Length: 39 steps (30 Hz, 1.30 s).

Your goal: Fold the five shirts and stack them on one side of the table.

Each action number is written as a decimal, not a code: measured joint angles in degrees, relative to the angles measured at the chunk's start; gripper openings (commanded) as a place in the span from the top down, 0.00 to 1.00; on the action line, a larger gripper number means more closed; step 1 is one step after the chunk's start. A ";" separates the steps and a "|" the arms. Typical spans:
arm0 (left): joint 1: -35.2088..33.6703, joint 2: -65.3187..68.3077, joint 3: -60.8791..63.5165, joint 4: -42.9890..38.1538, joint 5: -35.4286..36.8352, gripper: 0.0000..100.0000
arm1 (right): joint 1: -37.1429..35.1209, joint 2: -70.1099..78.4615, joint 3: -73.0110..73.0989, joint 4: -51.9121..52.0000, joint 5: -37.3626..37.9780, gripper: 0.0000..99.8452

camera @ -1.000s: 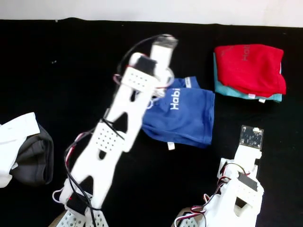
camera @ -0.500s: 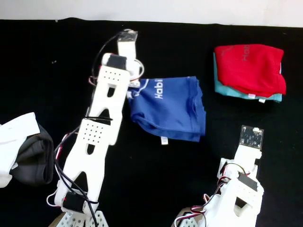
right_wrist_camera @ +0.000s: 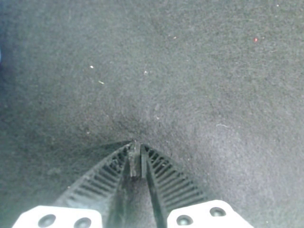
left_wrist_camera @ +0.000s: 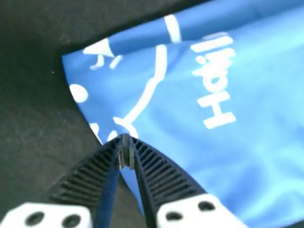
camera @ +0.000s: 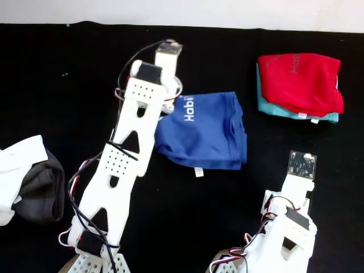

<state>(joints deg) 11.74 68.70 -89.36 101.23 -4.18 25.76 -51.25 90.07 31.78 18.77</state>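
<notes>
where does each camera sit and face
High view: overhead, looking down on the black cloth table, both white arms, a blue lettered shirt.
Left wrist view: on that wrist, along the left gripper, shut just above that shirt's edge.
Right wrist view: on that wrist, past the shut right gripper, onto bare table.
High and left wrist views share the shirt.

blue shirt (camera: pixel 207 133) 1 | red shirt (camera: pixel 298 82) 1 | teal shirt (camera: pixel 276 109) 1 | white shirt (camera: pixel 20 156) 1 | dark grey shirt (camera: pixel 45 190) 1 | arms (camera: pixel 122 165) 2
</notes>
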 measured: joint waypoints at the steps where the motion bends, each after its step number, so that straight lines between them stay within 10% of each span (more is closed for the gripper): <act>1: 0.35 -2.11 1.58 0.26 0.00 0.99 | 0.00 0.00 0.00 0.00 0.00 0.99; 10: 5.36 -30.07 43.60 -0.44 0.00 0.99 | 0.00 0.00 0.00 0.00 0.00 0.99; 20: 7.38 -47.21 88.62 -30.24 0.18 0.99 | 0.00 0.00 0.00 0.00 0.00 0.99; 39: 14.42 -59.52 83.78 -27.08 0.00 0.99 | 0.00 0.00 0.00 0.00 0.00 0.99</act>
<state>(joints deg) 26.15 9.19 -5.58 74.15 -4.18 25.76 -51.25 90.07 31.78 18.77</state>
